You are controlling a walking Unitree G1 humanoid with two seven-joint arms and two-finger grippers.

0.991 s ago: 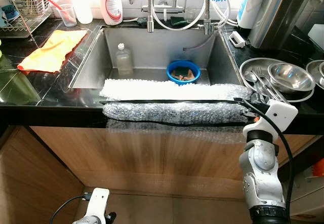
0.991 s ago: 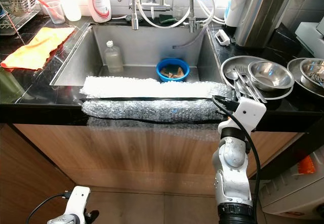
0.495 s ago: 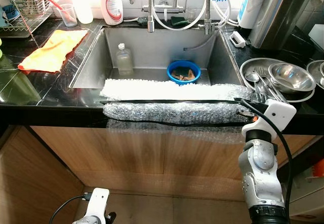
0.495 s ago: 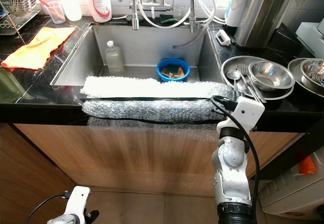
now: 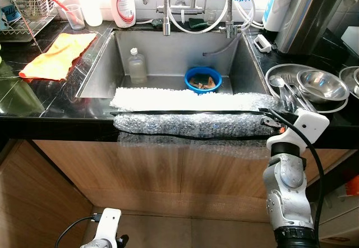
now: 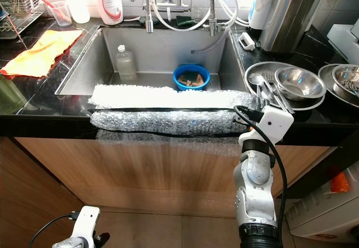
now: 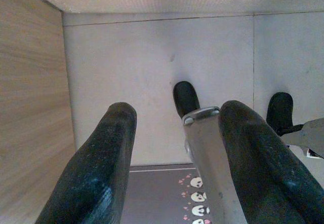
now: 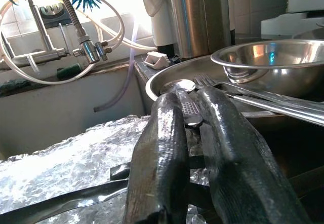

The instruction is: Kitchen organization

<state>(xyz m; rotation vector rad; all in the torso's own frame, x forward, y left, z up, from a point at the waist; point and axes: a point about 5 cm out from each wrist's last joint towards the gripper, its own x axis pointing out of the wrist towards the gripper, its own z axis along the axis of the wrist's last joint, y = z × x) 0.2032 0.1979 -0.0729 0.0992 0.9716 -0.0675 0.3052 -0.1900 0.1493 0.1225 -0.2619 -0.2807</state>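
Right pincer (image 8: 187,107) is pinching the spoon (image 8: 185,85) by its handle; over the last second the spoon has tipped up off the tray (image 5: 275,71) just ahead of the fingertips, so the pick looks secured; left pincer (image 7: 174,112) hangs spread, idle
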